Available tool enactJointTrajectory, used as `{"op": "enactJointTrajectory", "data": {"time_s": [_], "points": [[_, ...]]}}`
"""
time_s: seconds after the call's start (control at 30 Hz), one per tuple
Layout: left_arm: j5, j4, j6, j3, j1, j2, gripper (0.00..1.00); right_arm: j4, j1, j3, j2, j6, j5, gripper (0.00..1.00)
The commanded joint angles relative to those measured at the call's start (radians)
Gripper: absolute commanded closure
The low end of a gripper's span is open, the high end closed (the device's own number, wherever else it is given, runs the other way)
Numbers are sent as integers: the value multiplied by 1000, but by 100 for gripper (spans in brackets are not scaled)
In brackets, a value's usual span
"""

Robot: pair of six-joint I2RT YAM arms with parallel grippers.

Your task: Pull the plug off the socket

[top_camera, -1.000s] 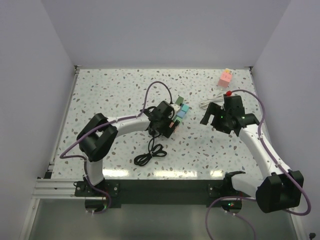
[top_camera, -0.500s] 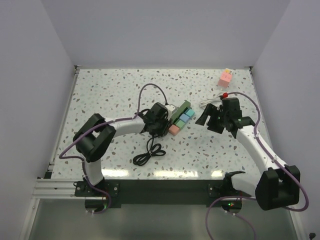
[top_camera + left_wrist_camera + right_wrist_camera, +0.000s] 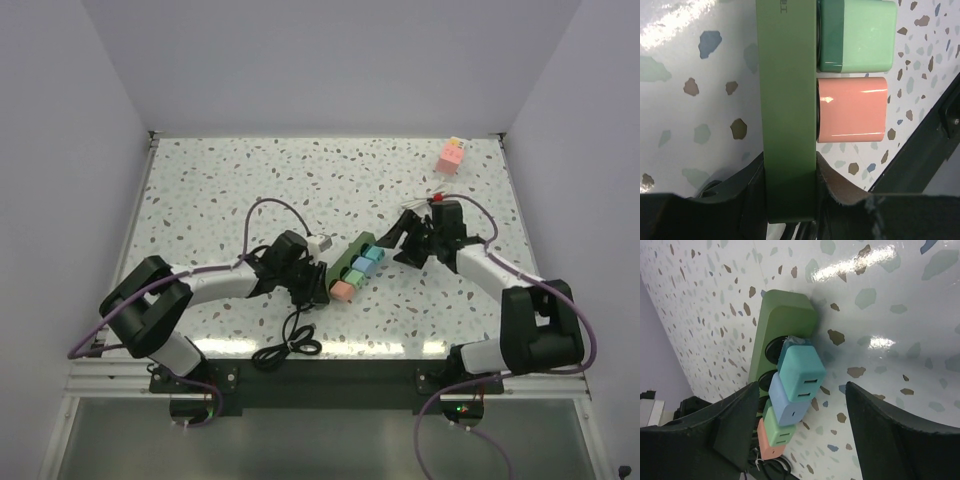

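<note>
1. Socket lies near the middle of the speckled table. In the top view its long green body runs from 1 o'clock down to 7 o'clock.
2. Four plugs sit in a row along its 4 o'clock side, each touching the socket. The teal plug is nearest the 1 o'clock end, followed by the blue plug and the green plug. The pink plug is nearest the 7 o'clock end.
3. The left gripper is clenched on the socket at its 7 o'clock end. Its wrist view shows a finger pressed against each long side of the bar, just short of the pink plug.
4. The right gripper hangs at the 1 o'clock end, jaws spread wide and grasping nothing. In its wrist view the row of plugs lies between the two fingers, and the one on the plug side stands apart from them over bare table.
5. A black cord coils near the table's 6 o'clock edge, below the left gripper.
6. A pink block sits toward the table's 1 o'clock corner, well apart from the socket. A white cable lies just past the right gripper at 12 o'clock.
</note>
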Motion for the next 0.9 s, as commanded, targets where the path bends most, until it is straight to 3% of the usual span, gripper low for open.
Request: {"op": "enactJointTrajectory", "data": {"time_s": [0.0,0.37,0.43,0.57,0.6,0.63,0.67,0.7,0.8,0.87], "points": [[43,114,-62,-10,-6,-74,100,104,0,10,45,34,-45,27],[17,166,-106,-43,-29,-113,100,227,69,-2,197,106,-88,34],[20,169,-111,-45,-33,-114,100,247,84,6,235,115,-89,40],[19,172,-112,-57,-46,-120,100,263,95,35,271,118,-97,64],[17,166,-109,-59,-46,-120,100,261,95,36,269,117,-97,80],[6,158,-108,-62,-46,-126,93,238,95,41,266,111,-97,87],[-4,149,-106,-62,-46,-130,78,221,95,50,257,89,-98,96],[-17,125,-97,-60,-46,-134,53,204,95,56,251,77,-97,100],[-76,69,-68,-44,-46,-154,18,120,96,81,233,16,-97,100],[-112,25,-50,-16,-44,-157,6,24,105,114,228,-50,-86,100]]}}
